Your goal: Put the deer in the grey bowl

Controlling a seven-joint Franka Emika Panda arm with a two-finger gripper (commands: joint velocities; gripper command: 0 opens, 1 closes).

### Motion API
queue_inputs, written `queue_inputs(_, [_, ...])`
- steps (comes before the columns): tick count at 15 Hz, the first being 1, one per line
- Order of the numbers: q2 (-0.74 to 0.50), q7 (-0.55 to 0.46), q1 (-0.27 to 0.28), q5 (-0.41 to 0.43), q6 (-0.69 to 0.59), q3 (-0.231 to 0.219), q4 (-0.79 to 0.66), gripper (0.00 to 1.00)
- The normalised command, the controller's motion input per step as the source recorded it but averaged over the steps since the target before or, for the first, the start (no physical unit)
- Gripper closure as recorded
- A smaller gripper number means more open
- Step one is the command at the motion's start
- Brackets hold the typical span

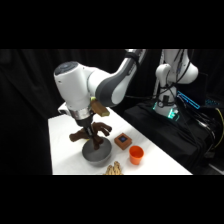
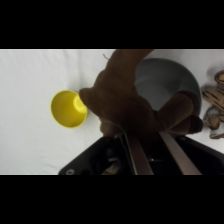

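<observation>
The deer (image 1: 91,131), a dark brown soft toy with sprawling legs, hangs in the air just above the grey bowl (image 1: 97,154). My gripper (image 1: 93,136) comes down from above and is shut on the deer. In the wrist view the deer (image 2: 132,102) fills the middle, held between my two fingers (image 2: 137,152), and it covers the left part of the grey bowl (image 2: 167,82) below it. The bowl's inside looks bare where it shows.
A small yellow cup (image 2: 67,108) stands left of the bowl in the wrist view. An orange cup (image 1: 136,154) and a brown block with a dark top (image 1: 122,141) stand right of the bowl. A tan striped figure (image 1: 114,170) lies at the table's front edge.
</observation>
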Motion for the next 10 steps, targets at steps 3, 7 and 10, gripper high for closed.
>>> queue_inputs(3, [0.23,-0.07,0.005,0.130,-0.03,0.006,0.27,0.93])
queue_inputs(7, [0.13,-0.11,-0.003,0.138,-0.07,0.011,0.22,0.41])
queue_inputs(10, [0.00,-0.14,-0.009,0.134,-0.12,0.021,0.14,0.17])
